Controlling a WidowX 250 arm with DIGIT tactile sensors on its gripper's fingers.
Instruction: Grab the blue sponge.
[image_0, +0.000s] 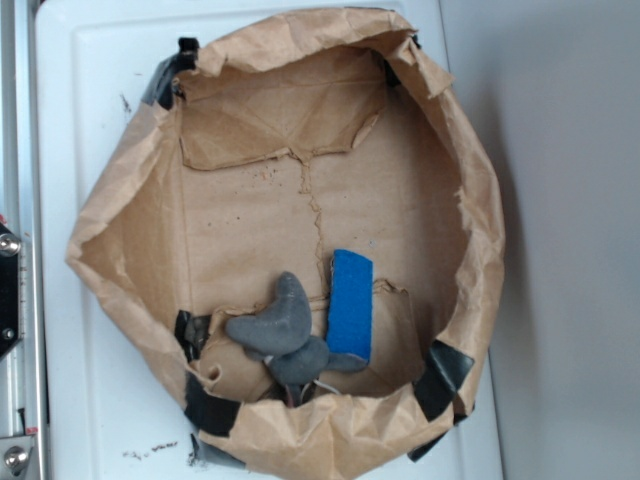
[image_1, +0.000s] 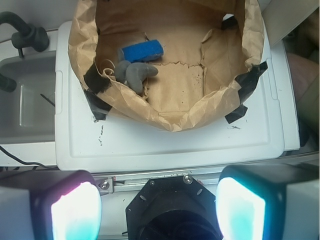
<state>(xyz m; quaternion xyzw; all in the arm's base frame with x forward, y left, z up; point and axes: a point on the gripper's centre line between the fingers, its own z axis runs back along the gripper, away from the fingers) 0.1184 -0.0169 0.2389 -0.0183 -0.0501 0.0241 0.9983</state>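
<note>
Exterior view: a white tray, cut off at the frame edges, carries a crumpled brown paper bin patched with black tape, with no legible writing. On the bin floor, the blue sponge lies touching a grey soft toy that overlaps its lower end. In the wrist view, the gripper sits outside the bin with jaws spread, its fingertips cropped.

The gripper shows only in the wrist view, and the bottom edge cuts off its two fingers. The grey soft toy covers one corner of the blue sponge. Far ahead of the gripper, the top edge cuts off the brown paper wall.
</note>
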